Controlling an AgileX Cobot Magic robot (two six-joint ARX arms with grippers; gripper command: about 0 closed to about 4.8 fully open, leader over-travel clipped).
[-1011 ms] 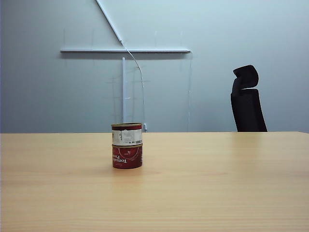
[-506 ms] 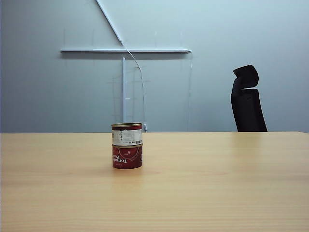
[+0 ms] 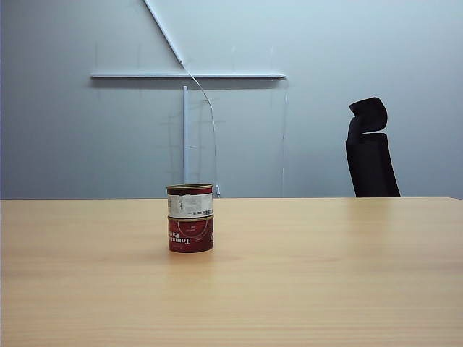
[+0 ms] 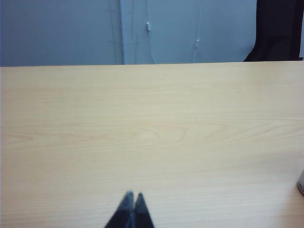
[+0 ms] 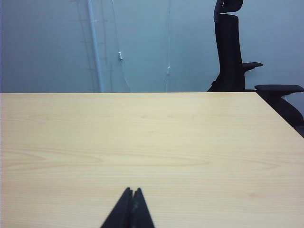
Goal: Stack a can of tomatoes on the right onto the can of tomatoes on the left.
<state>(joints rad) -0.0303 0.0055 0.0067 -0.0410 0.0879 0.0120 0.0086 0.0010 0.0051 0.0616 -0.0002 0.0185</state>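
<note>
Our top can [image 3: 190, 200] sits right on the bottom can [image 3: 191, 234], both upright, left of the middle of the bench [image 3: 325, 289]. The edges line up, so we think the stacking is done.

Our left gripper [image 4: 132, 197] has its jaws pressed together and holds nothing. It hangs low over bare wood, and a bit of can [image 4: 301, 183] peeks in at the edge of its view. Our right gripper [image 5: 132, 192] has its jaws pressed together too, with nothing in them, over bare wood far from the cans.

The good thing to do now is stay away. We should keep both arms back and low, and not bump the bench, because a tall stack can tip.
</note>
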